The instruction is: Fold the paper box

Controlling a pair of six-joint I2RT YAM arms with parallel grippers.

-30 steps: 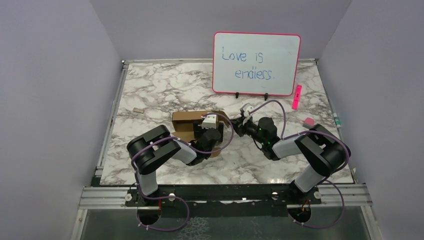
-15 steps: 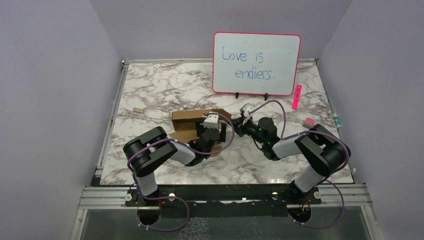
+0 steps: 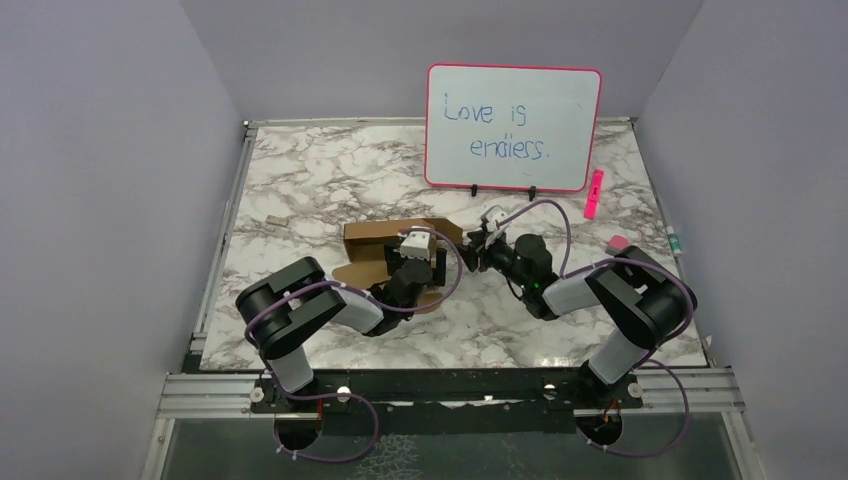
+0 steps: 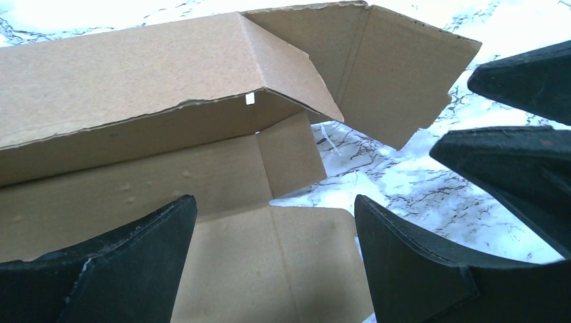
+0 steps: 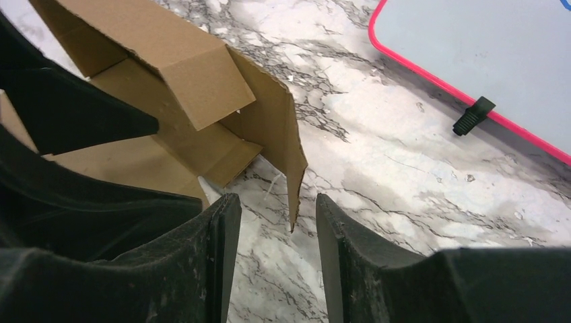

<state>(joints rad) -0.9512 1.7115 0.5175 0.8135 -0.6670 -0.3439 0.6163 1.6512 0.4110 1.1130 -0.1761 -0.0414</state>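
Observation:
The paper box [image 3: 372,243] is a brown cardboard die-cut sheet, partly folded, at the table's middle. In the left wrist view its long wall [image 4: 121,74] stands up, with an end flap [image 4: 404,74] raised at the right and a flat flap [image 4: 269,269] below. My left gripper [image 4: 275,222] is open above that flat flap, holding nothing. My right gripper [image 5: 277,215] is open just right of the box, and the tip of the raised end flap [image 5: 279,134] hangs at its open jaws without being clamped. Both grippers meet at the box's right end [image 3: 455,250].
A whiteboard [image 3: 513,127] reading "Love is endless." stands at the back. A pink marker [image 3: 594,192] and a pink eraser [image 3: 617,243] lie at the right. A tiny cardboard scrap [image 3: 277,220] lies at the left.
My left arm has shifted left and its gripper has risen slightly over the box. The right gripper has edged a little left toward the raised flap.

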